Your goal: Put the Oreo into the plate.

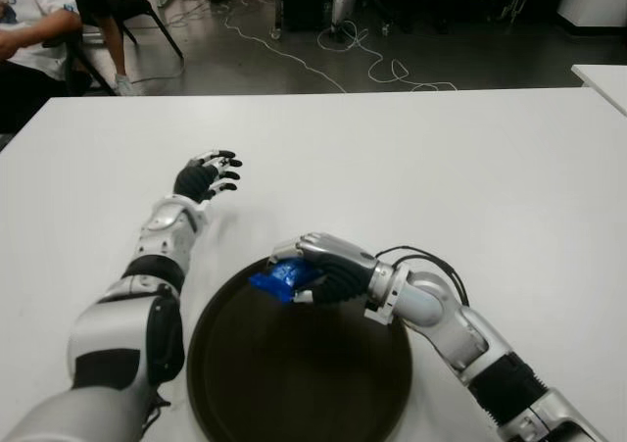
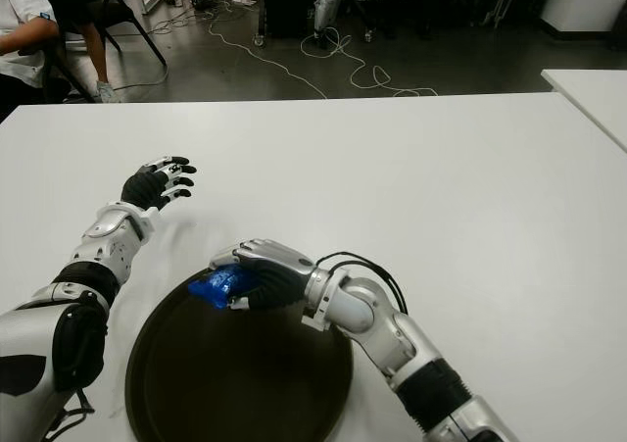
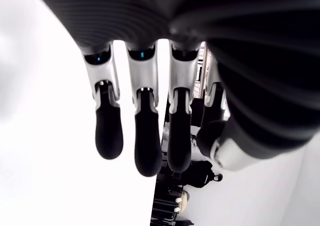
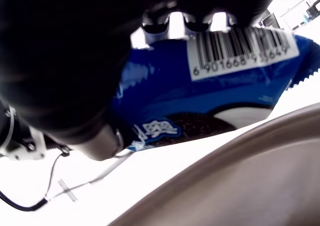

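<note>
A blue Oreo packet (image 1: pixel 278 280) is held in my right hand (image 1: pixel 315 268), whose fingers curl over it at the far rim of the dark round plate (image 1: pixel 299 373). In the right wrist view the Oreo packet (image 4: pixel 210 85) shows its barcode and a cookie picture, hanging just above the plate's rim (image 4: pixel 240 171). My left hand (image 1: pixel 208 176) shows on the white table (image 1: pixel 441 168) to the far left of the plate, with fingers spread and holding nothing; the left wrist view shows its fingers (image 3: pixel 142 131) extended.
A person sits on a chair (image 1: pixel 39 30) beyond the table's far left corner. Cables (image 1: pixel 343 50) lie on the floor behind the table. Another white table's corner (image 1: pixel 602 79) shows at the right.
</note>
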`<state>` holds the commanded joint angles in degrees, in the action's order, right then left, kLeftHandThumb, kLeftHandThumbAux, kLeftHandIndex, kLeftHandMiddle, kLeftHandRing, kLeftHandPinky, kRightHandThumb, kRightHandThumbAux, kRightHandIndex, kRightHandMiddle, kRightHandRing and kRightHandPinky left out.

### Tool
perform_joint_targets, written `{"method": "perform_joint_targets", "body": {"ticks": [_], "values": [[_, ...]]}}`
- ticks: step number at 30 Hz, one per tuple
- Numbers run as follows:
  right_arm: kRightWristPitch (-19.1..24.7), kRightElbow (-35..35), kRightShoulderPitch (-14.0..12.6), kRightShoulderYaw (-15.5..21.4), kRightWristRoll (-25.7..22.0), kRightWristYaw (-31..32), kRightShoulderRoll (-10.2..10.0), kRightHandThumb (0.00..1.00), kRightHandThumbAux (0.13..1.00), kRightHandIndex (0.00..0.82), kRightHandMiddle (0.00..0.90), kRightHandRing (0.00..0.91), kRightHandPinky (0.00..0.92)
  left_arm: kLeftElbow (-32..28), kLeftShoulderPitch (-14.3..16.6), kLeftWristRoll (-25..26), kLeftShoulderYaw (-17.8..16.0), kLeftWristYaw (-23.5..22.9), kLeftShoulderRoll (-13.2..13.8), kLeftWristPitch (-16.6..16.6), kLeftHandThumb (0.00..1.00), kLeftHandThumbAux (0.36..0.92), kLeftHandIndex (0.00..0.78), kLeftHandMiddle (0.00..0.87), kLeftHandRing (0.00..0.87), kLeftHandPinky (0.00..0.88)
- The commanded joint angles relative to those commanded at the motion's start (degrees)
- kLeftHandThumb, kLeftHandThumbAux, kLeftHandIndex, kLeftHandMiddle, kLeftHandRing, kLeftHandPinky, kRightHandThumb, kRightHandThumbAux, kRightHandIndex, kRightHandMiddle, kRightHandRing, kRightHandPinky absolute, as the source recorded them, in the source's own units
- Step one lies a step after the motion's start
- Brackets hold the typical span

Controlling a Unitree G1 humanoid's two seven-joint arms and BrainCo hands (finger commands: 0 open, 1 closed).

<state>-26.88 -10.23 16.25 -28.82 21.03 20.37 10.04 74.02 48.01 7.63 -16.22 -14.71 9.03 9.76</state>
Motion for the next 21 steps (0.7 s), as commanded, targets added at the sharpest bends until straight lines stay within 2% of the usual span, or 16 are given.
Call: {"method": "perform_joint_targets", "body": {"ticks": [6,15,17,20,21], "values": [[-0.16,0.42,0.23,0.02,-1.88,2.02,0.10,0.690,0.734,0.427,0.731,0.735,0.731,0.02,0.05,0.11,-0.23,-0.31,-0.02,-0.09,0.829,0.676,0.425,0.465,0.525,0.537],[-4.33,0.07,-0.36,0.99,-3.82,0.38,-1.00,0.689,0.733,0.427,0.718,0.714,0.690,0.00,0.09,-0.38,0.10,-0.08,0.01,0.33,0.830,0.676,0.429,0.464,0.522,0.541],[-4.69,1.48,-0.99,1.49,-5.02,0.11,-1.36,0.689,0.734,0.426,0.673,0.671,0.647,0.06,0.13,-0.48,0.18,0.01,0.09,0.17,0.830,0.675,0.433,0.462,0.517,0.535],[-4.70,1.92,-1.27,1.65,-5.95,0.56,-1.32,0.685,0.738,0.417,0.519,0.528,0.505,0.07,0.12,-0.51,0.21,-0.01,0.10,0.14,0.829,0.676,0.428,0.463,0.517,0.542],[-4.45,2.18,-1.33,1.63,-6.19,1.03,-1.13,0.685,0.738,0.416,0.504,0.513,0.490,0.06,0.09,-0.53,0.24,-0.04,0.09,0.20,0.829,0.676,0.427,0.464,0.518,0.543]]}}
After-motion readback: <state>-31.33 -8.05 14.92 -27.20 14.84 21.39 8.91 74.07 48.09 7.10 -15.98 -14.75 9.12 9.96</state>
